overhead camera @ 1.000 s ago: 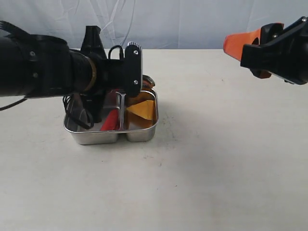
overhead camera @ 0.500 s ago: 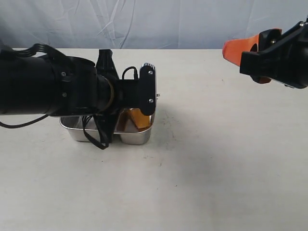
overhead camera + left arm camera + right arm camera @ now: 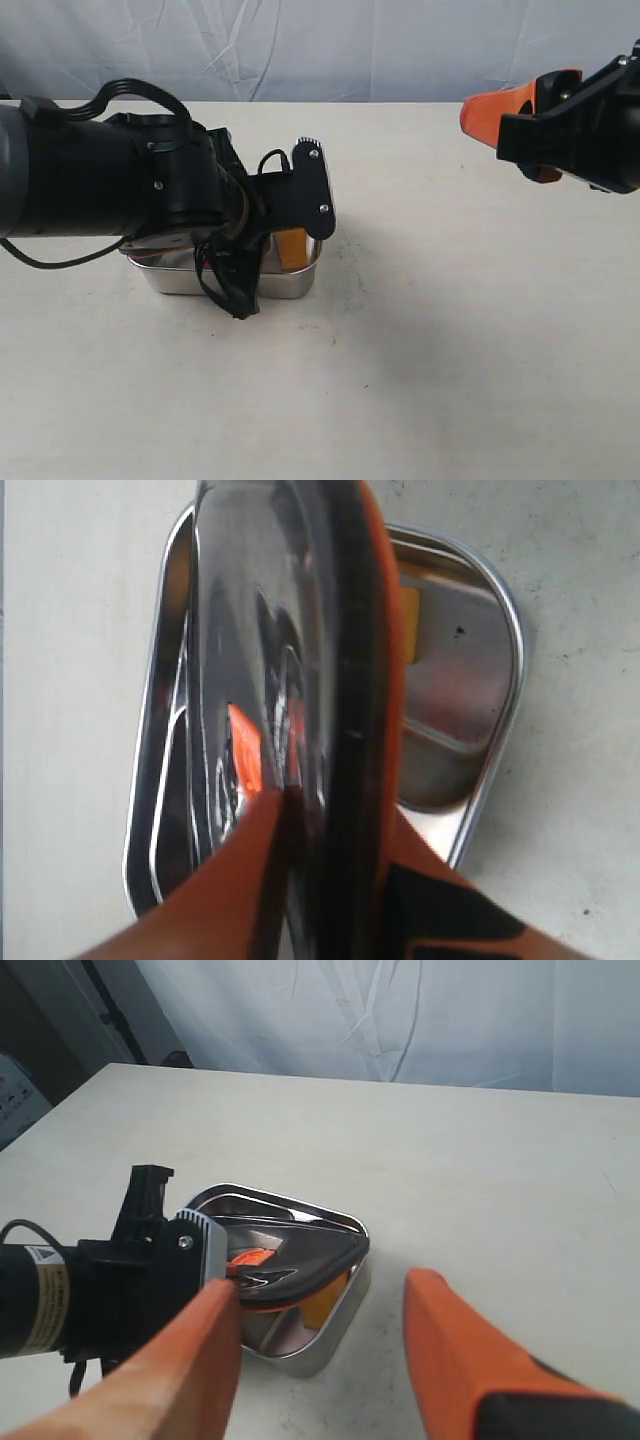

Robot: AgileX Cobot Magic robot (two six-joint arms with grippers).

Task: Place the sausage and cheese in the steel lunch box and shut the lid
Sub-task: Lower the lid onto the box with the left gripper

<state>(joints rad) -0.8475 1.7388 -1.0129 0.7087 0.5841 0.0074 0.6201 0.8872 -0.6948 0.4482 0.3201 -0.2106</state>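
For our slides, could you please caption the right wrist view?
Left claw holds the lid tilted over the box, cheese beneath; right claw open.

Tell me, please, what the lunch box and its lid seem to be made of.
The lunch box is likely stainless steel, polished; its walls mirror the surroundings. The lid is probably dark glossy plastic, with an orange rim seal that looks rubbery.

lid [image 3: 305, 1247] over steel lunch box [image 3: 290, 285], table [image 3: 450, 340] rightward free
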